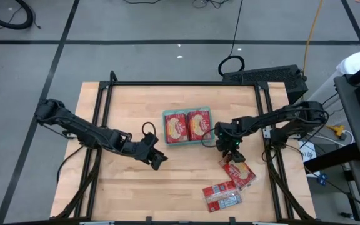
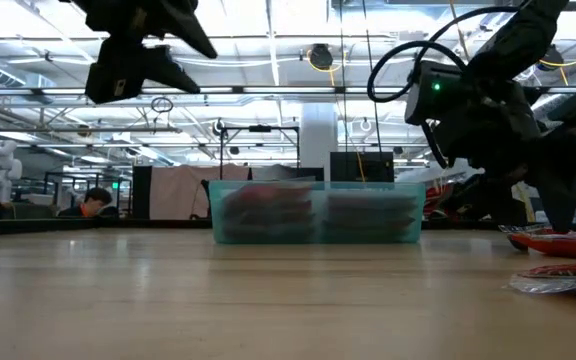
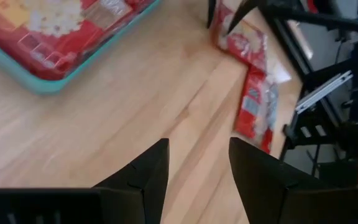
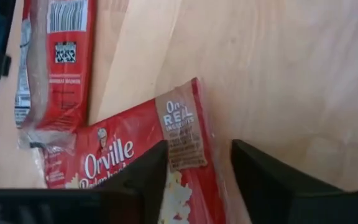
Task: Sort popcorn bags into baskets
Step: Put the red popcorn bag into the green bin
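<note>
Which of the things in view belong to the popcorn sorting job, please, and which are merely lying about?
Job:
popcorn bags loose on the table
bags in the teal tray
right gripper over the loose bags
left gripper, open and empty

Lying about:
black cable loop on the floor
yellow cable

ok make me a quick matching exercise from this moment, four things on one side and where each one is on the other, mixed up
Things:
1. teal tray
2. left gripper
3. right gripper
4. barcode-side-up bag

Places:
A. over bare wood, open, holding nothing
B. nearest the table's front edge, on the right side
C. middle of the table, two bags showing picture side up
D. just above the Orville bag, open around its end

Pairs: 1-C, 2-A, 3-D, 4-B
</note>
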You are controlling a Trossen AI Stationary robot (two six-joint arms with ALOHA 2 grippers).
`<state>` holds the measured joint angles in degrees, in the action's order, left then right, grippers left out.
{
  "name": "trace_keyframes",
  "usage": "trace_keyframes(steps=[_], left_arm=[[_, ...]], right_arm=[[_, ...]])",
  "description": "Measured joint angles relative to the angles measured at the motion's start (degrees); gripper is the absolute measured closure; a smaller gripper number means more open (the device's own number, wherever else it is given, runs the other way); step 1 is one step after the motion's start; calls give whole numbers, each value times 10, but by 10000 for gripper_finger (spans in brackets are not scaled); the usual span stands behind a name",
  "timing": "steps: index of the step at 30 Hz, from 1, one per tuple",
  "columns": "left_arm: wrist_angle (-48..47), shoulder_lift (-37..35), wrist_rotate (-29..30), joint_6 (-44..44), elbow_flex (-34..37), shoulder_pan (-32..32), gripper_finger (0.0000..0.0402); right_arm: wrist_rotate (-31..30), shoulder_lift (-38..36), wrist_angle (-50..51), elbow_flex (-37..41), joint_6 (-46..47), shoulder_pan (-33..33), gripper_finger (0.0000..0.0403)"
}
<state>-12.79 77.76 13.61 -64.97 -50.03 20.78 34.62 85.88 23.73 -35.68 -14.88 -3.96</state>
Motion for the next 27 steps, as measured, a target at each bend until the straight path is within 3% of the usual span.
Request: trace_keyframes(steps=[6,8,18,27], left_arm=[[1,0,19,6,-1,0,231],[0,0,19,6,-1,0,231],[28,16,38,10,-1,-9,231],[127,21,141,67,-1,-20,190]], right_arm=[[-2,-3,7,1,0,7,366],[-1,-9,20,-4,20,8,392],[-14,-144,21,-47,162,7,402],[-82,-282,-77,-55,342,7,402]])
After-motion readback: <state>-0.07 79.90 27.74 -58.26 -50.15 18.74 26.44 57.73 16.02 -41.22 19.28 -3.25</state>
